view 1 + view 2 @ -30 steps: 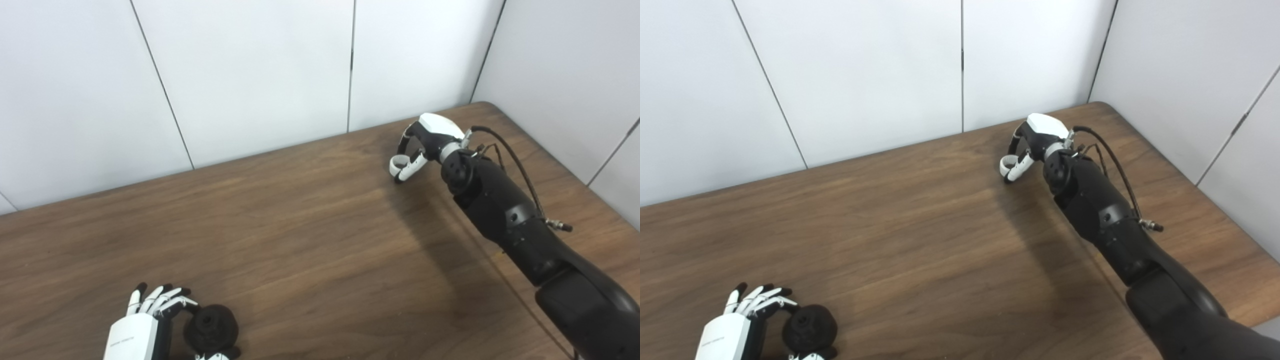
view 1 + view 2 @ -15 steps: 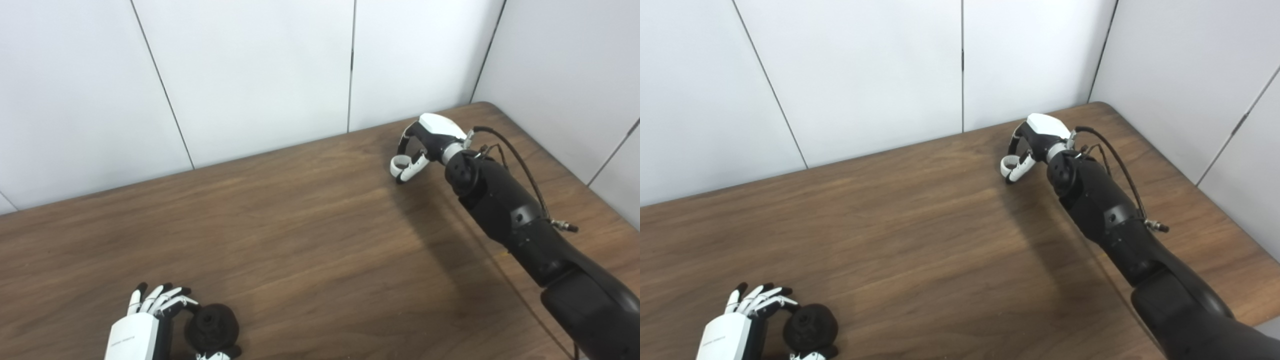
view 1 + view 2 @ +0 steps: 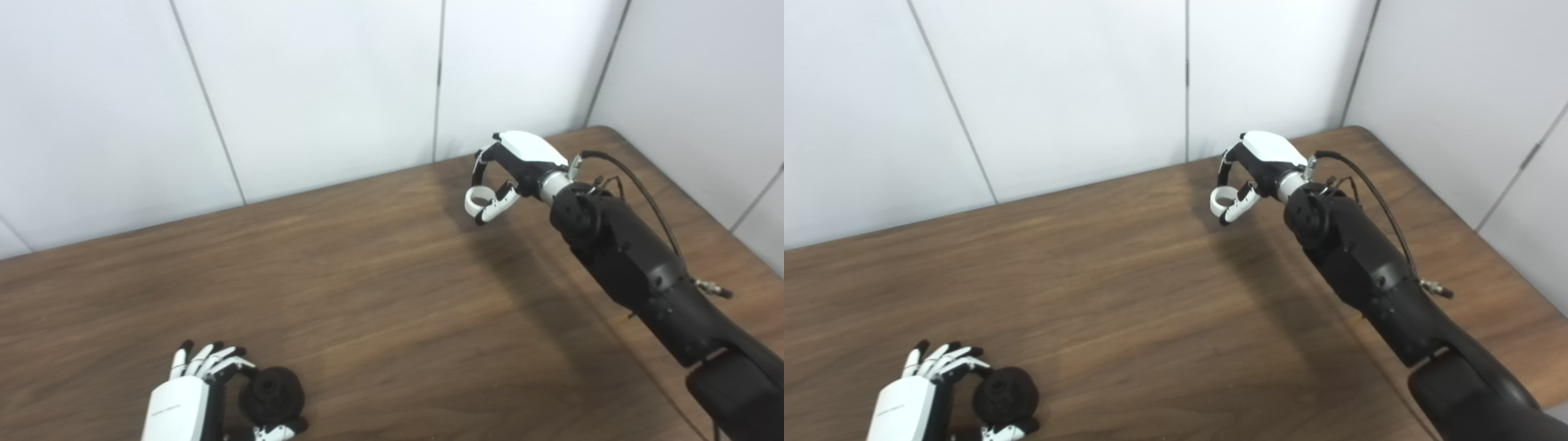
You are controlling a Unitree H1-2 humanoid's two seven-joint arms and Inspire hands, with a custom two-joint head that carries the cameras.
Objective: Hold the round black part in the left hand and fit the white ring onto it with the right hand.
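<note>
White wall panels behind a brown counter [image 3: 380, 288]. Upper right: right hand [image 3: 511, 174] pinching white ring [image 3: 478, 198]. Lower left: left hand [image 3: 202, 392] clasping round black part [image 3: 271, 395]. Risk: light pinch, long carry across, ring slipping or arriving tilted.

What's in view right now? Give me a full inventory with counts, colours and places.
Round black part: one, black, near left of the table, held in the left hand.
White ring: one, white, far right, pinched in the right hand above the table.
Table: one, brown wood, fills the lower view.
Wall panels: white, behind and to the right of the table.
Left hand: one, white with black fingertips, bottom left, shut on the part.
Right hand: one, white and black, far right, on a black arm with a cable.
</note>
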